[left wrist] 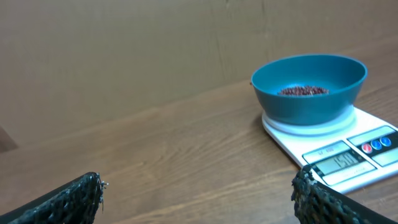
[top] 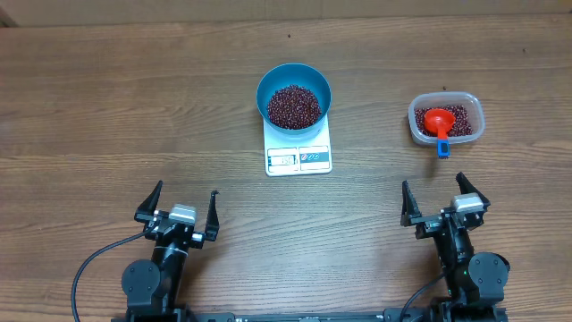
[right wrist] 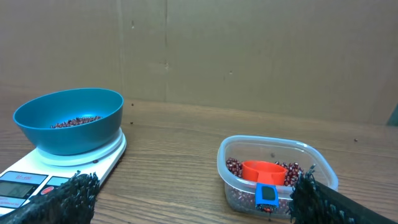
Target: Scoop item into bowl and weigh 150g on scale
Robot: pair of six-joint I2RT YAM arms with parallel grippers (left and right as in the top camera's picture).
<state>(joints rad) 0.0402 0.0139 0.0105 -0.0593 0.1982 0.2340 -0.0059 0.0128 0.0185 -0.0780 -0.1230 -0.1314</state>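
On the table (top: 107, 107), one bowl (top: 265, 85) of beans (top: 294, 105) tops one scale (top: 298, 159); all jaws wide.

Robot lab: wooden table (top: 89, 107), cardboard backdrop (right wrist: 261, 56)

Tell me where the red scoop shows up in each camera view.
Overhead: the red scoop lies in the clear tub, at the right.
Left wrist: not in it.
Right wrist: lower right, in the same tub.
Shared landmark: the blue bowl on the white scale, seen in all three views.
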